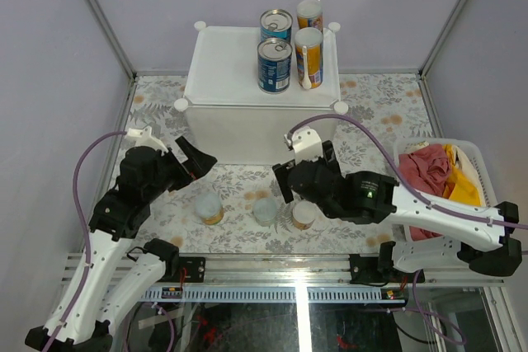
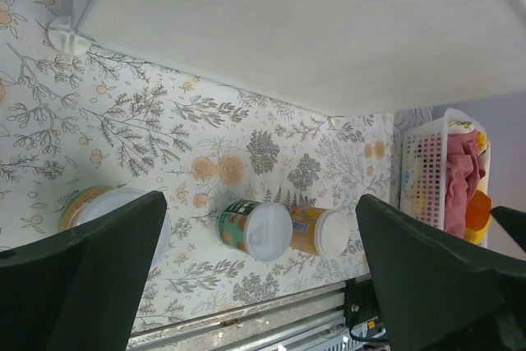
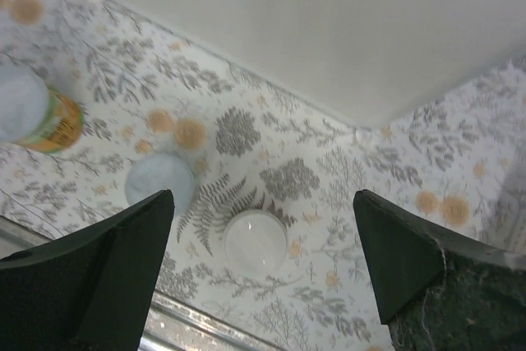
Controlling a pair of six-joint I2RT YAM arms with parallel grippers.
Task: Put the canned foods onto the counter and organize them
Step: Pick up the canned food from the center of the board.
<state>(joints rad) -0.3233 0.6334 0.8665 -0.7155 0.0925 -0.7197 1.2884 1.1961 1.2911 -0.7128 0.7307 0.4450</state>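
Two blue cans point(image 1: 275, 65) and two yellow cans point(image 1: 308, 53) (labels unreadable) stand on the counter point(image 1: 223, 72); three short cans point(image 1: 265, 210) sit on floral cloth point(image 1: 371, 105) near left fingers point(image 2: 82, 277) and right fingers point(image 3: 90, 285), both pairs spread.

rear blue can point(image 1: 276, 21) half hidden, basket point(image 1: 472, 152) partly covered

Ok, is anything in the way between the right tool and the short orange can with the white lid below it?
Nothing visible. The open right tool hangs over the short orange white-lidded can with bare patterned tablecloth around it; the neighbouring green-labelled can stands apart to one side.
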